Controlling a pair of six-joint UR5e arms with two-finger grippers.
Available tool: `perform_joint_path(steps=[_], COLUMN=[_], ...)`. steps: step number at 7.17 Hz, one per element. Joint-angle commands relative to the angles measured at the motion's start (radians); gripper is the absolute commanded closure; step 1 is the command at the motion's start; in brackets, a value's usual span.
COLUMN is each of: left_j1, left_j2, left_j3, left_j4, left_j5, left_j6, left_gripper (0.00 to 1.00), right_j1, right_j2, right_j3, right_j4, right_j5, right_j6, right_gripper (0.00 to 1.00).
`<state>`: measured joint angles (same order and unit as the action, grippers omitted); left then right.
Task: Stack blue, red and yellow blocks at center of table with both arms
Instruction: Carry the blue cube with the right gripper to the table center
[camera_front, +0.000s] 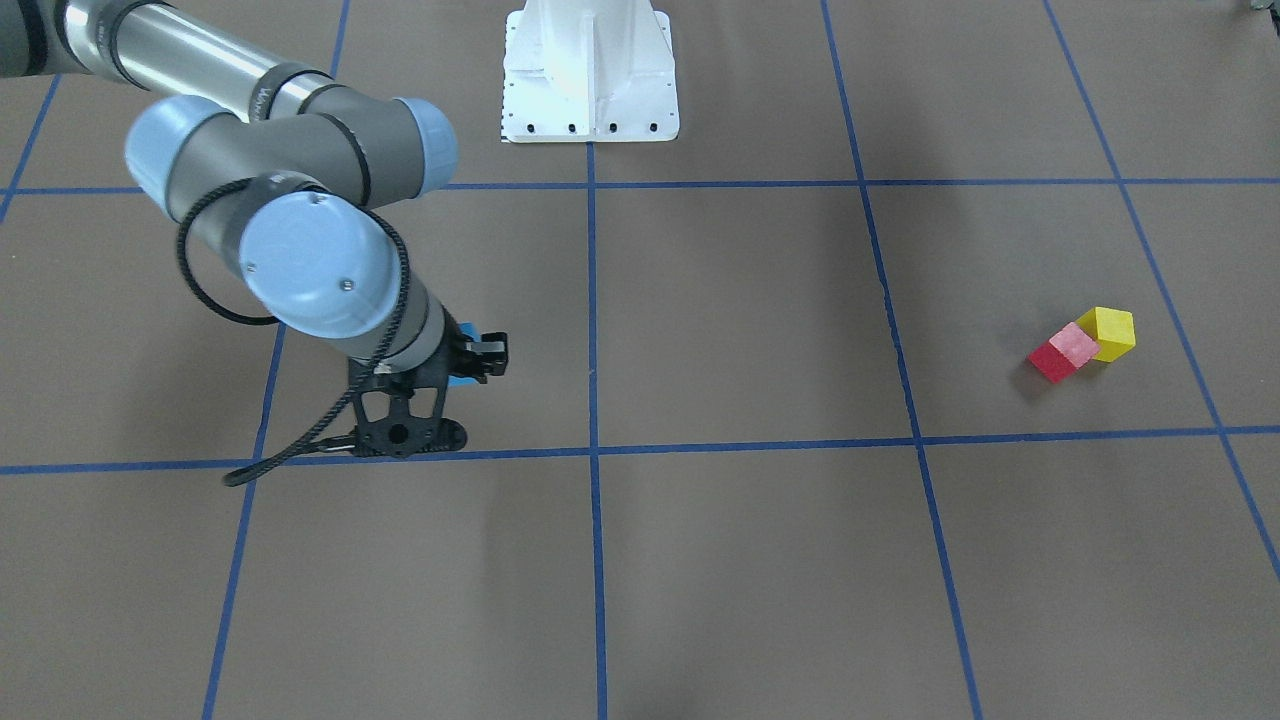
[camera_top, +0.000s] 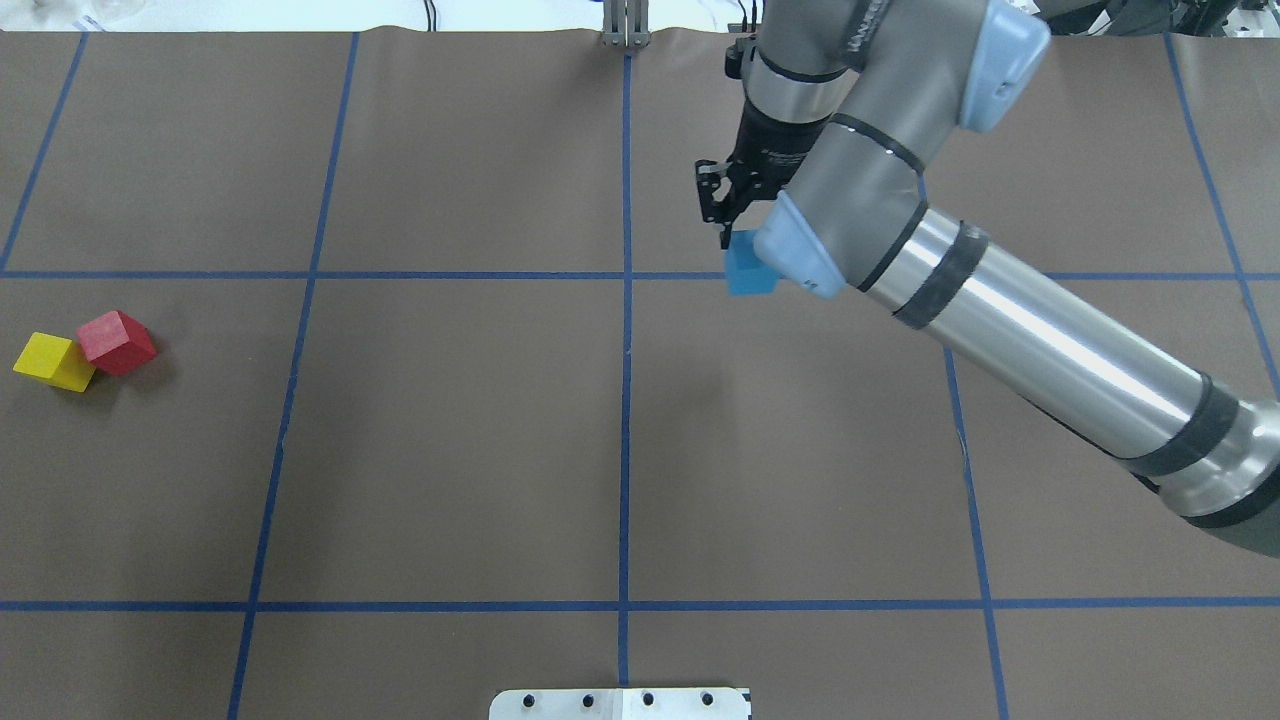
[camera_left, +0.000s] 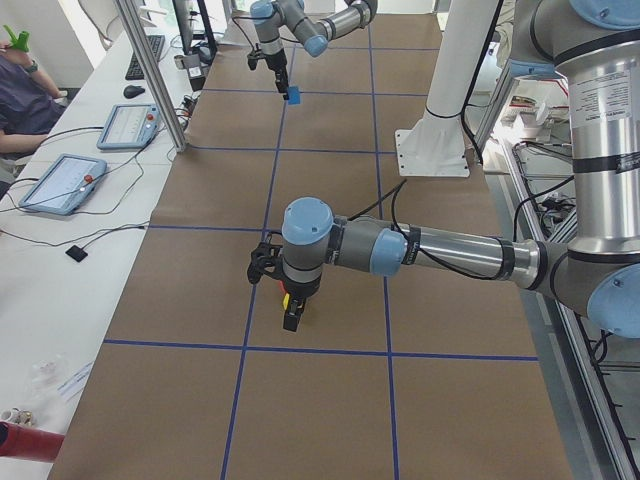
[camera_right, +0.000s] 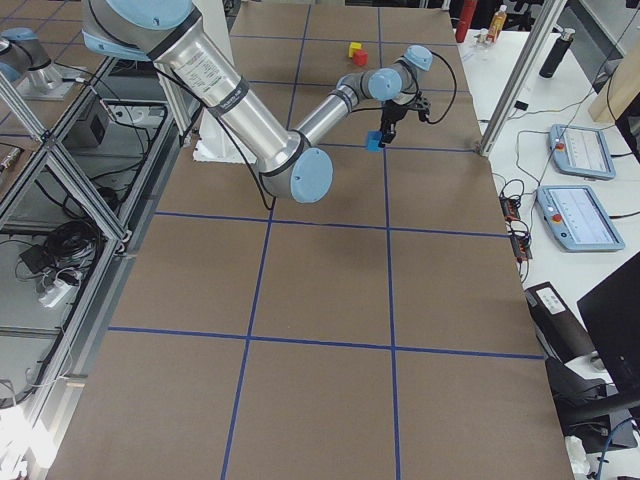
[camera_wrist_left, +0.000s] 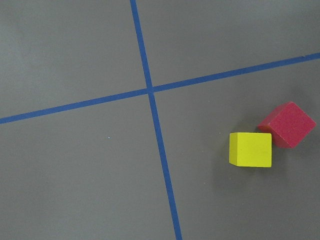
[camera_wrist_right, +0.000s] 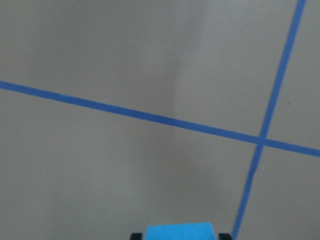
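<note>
Between 1 and 2 o'clock from the middle of the overhead view, the blue block (camera_top: 750, 270) hung in the right gripper (camera_top: 737, 238), apparently clear of the table (camera_top: 450, 470). The step in hand was judged to be the carry of this block to the table centre, where it would serve as the base of the stack.

Recommended procedure: hold the pinch firm and the block level during travel toward 7 o'clock. Lower it near the central tape line (camera_top: 624, 450) with its faces square to the grid. Release only when the bottom face sits flat; an early release risks a tumble and a skewed base.

Right gripper: pinched onto opposite sides of the blue block. In the right wrist view the block filled the gap between the two tips. Nothing else was touched.

Left gripper (camera_left: 291, 318): seen only in the exterior left view, so its opening could not be told.

The red block (camera_top: 117, 342) and yellow block (camera_top: 55, 360) lay at 9 o'clock, touching, the yellow at 8 o'clock of the red, well apart from the centre.
</note>
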<state>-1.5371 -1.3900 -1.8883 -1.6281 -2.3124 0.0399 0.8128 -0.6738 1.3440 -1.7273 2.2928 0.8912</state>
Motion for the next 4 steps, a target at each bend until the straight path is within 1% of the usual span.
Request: perform_joint_path(steps=[1,2,3,4], left_j1=[0.000,0.000,0.000,0.000], left_j2=[0.002,0.002,0.002,0.002], left_j3=[0.000,0.001,0.003,0.003], left_j4=[0.001,0.001,0.001,0.001], left_j5=[0.001,0.001,0.002,0.002], left_j6=[0.000,0.000,0.000,0.000], left_gripper=[0.00,0.00,0.00,0.00], right_j1=[-0.085,-0.105,-0.121,-0.132], right_j2=[0.068,0.065,0.088,0.115], right_j3=[-0.137,-0.141,-0.155,-0.186], right_j4=[0.149,0.149,0.152,0.153], right_j5=[-0.028,-0.055,-0.081,-0.082], right_j6=[0.175,0.175,0.175,0.176], right_gripper=[1.00,1.00,1.00,1.00])
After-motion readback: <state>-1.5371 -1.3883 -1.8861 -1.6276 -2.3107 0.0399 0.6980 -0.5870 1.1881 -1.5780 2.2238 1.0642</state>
